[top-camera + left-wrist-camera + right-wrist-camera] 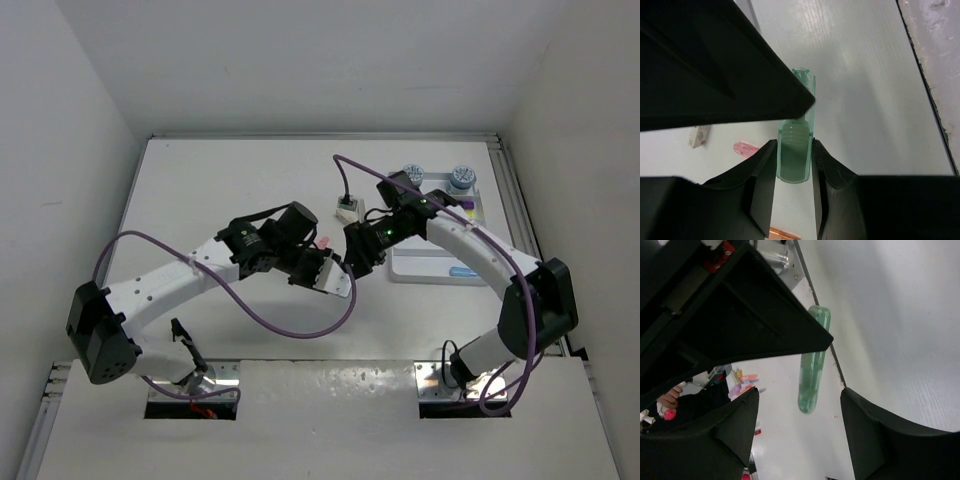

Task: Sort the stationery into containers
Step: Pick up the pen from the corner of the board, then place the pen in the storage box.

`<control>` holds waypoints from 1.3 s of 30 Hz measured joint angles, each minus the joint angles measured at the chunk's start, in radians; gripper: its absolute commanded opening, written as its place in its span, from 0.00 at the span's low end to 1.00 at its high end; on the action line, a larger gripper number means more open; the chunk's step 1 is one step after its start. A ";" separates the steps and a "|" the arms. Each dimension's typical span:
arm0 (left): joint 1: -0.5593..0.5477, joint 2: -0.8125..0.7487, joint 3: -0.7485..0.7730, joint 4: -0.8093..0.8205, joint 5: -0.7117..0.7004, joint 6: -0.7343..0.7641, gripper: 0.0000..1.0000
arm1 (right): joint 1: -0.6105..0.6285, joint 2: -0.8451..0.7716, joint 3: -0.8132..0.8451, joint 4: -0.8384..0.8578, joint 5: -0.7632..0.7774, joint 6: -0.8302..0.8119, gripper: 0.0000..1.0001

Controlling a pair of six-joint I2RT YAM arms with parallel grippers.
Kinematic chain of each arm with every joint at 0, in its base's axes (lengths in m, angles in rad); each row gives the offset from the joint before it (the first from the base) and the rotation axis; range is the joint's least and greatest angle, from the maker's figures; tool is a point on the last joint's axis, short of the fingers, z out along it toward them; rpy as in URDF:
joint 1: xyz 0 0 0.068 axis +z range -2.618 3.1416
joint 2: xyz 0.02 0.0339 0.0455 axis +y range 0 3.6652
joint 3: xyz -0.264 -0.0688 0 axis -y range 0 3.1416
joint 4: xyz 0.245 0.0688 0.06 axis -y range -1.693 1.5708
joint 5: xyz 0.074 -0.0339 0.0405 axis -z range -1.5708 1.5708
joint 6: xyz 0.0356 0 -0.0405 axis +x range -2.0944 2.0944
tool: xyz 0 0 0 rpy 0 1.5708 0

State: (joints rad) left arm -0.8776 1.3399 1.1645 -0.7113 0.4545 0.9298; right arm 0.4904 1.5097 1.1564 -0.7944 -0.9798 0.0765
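My left gripper [794, 144] is shut on a translucent green stub [794, 160], held off the table near its middle [325, 272]. The stub's far end runs under the black body of the right gripper. My right gripper [800, 390] is open, its jaws wide on either side of the same green stub [812, 365] without touching it; it meets the left one in the top view [358, 252]. The white divided tray [430, 268] lies to the right, with two blue-white pots [412, 175] [461, 178] at its far end and markers [470, 205] in it.
A pink stub [745, 148] lies on the table under the left gripper, also seen from above [323, 242]. A small pale block [346, 208] sits beyond the grippers, also in the left wrist view [699, 136]. Purple cables loop round both arms. White walls enclose the table.
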 measured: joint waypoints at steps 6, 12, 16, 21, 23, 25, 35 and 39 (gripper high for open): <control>0.000 0.002 0.020 0.002 -0.006 -0.012 0.25 | 0.008 0.036 0.000 0.043 -0.001 0.055 0.60; 0.000 0.004 0.026 0.008 -0.011 -0.045 0.24 | 0.010 0.050 0.009 0.072 -0.002 0.091 0.31; 0.002 0.005 0.031 0.028 -0.027 -0.072 0.25 | 0.010 0.051 0.011 0.075 -0.002 0.089 0.26; 0.002 0.005 0.032 0.044 -0.032 -0.100 0.25 | 0.010 0.051 0.011 0.064 0.003 0.073 0.13; 0.002 0.005 0.032 0.047 -0.034 -0.108 0.53 | 0.009 0.051 0.011 0.056 0.008 0.069 0.03; 0.002 0.005 0.032 0.061 -0.054 -0.126 0.83 | 0.009 0.051 0.013 0.047 0.006 0.054 0.00; 0.185 -0.050 -0.049 0.177 -0.107 -0.349 1.00 | -0.347 0.043 0.097 -0.145 0.142 -0.398 0.00; 0.306 -0.063 -0.085 0.201 -0.100 -0.450 1.00 | -0.539 0.035 0.081 -0.157 0.286 -0.733 0.00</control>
State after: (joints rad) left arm -0.5720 1.2766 1.0790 -0.5106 0.3542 0.4801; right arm -0.0486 1.5448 1.2373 -0.9512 -0.6933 -0.6563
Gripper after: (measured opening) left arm 0.997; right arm 0.152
